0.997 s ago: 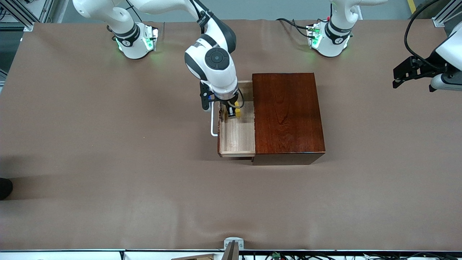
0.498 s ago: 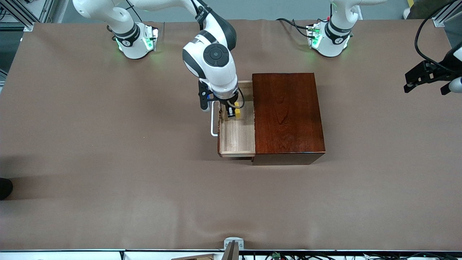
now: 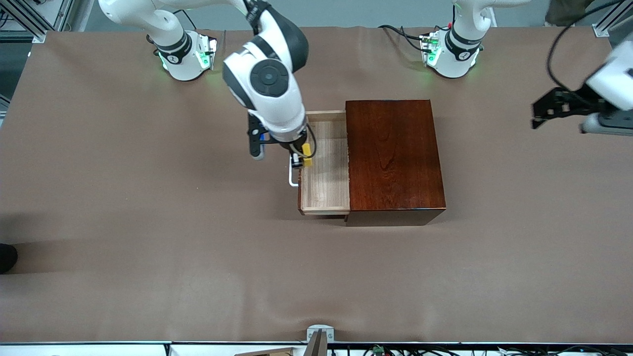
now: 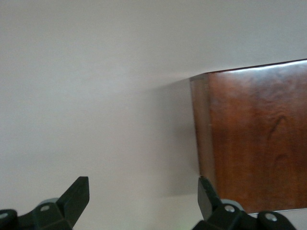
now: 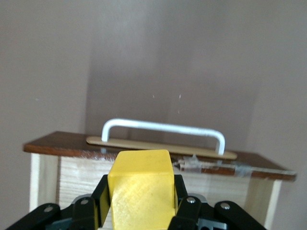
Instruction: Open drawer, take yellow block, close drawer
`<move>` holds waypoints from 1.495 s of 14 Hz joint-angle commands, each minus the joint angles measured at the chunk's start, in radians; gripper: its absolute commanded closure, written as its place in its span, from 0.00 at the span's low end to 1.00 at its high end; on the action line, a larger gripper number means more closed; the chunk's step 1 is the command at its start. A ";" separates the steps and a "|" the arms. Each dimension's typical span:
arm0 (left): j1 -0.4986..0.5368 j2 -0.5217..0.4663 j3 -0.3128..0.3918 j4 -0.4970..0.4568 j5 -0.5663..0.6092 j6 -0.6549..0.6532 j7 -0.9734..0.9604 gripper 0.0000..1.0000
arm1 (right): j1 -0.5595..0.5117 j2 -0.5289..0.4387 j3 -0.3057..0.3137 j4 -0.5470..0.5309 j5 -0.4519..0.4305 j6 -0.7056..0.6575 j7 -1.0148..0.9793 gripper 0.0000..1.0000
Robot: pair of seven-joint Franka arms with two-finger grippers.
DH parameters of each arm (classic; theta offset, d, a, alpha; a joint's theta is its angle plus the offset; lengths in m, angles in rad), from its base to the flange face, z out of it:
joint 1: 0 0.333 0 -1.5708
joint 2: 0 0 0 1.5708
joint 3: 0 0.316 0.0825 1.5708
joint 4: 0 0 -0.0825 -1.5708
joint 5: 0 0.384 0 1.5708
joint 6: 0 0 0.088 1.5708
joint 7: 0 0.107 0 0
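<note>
The glossy dark reddish-brown wooden box (image 3: pixel 394 155) is sound; its light unfinished-wood drawer (image 3: pixel 326 188) stands open, white loop handle (image 5: pixel 163 128) intact. The small smooth yellow cube (image 3: pixel 307 155) is pinched in the right gripper (image 3: pixel 301 159) over the drawer front; slippage is possible there. The left gripper (image 4: pixel 144 201) moves spread beside the box.

A wide bench (image 3: pixel 148 222) under a brown cover carries a glossy reddish-brown wooden box (image 3: pixel 393 158) near its middle. The box's drawer (image 3: pixel 326 190) stands pulled out toward the right arm's end; it seems to hang just above the cover. Both arm bases (image 3: pixel 185 54) stand along one edge.
</note>
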 commanded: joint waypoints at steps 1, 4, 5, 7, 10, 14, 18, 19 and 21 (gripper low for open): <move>-0.021 0.054 -0.103 0.017 -0.027 0.006 -0.153 0.00 | -0.034 -0.052 0.010 -0.012 0.012 -0.056 -0.098 1.00; -0.075 0.162 -0.209 0.069 -0.039 0.055 -0.442 0.00 | -0.073 -0.084 0.010 -0.026 0.012 -0.099 -0.202 1.00; -0.110 0.202 -0.221 0.084 -0.036 0.084 -0.502 0.00 | -0.086 -0.090 0.010 -0.035 0.012 -0.112 -0.240 1.00; -0.205 0.256 -0.223 0.089 -0.036 0.161 -0.675 0.00 | -0.125 -0.101 0.011 -0.044 0.014 -0.115 -0.326 1.00; -0.379 0.362 -0.212 0.106 -0.001 0.311 -0.994 0.00 | -0.180 -0.107 0.011 -0.049 0.046 -0.158 -0.495 1.00; -0.541 0.561 -0.203 0.239 0.071 0.498 -1.371 0.00 | -0.269 -0.120 0.011 -0.051 0.072 -0.188 -0.709 1.00; -0.761 0.667 -0.036 0.255 0.109 0.737 -1.631 0.00 | -0.392 -0.113 0.007 -0.052 0.072 -0.349 -1.341 1.00; -0.830 0.704 0.027 0.264 0.109 0.768 -1.683 0.00 | -0.428 -0.116 0.007 -0.054 0.071 -0.363 -1.357 1.00; -0.927 0.764 0.125 0.291 0.108 0.817 -1.801 0.00 | -0.452 -0.124 0.005 -0.077 0.059 -0.362 -1.423 1.00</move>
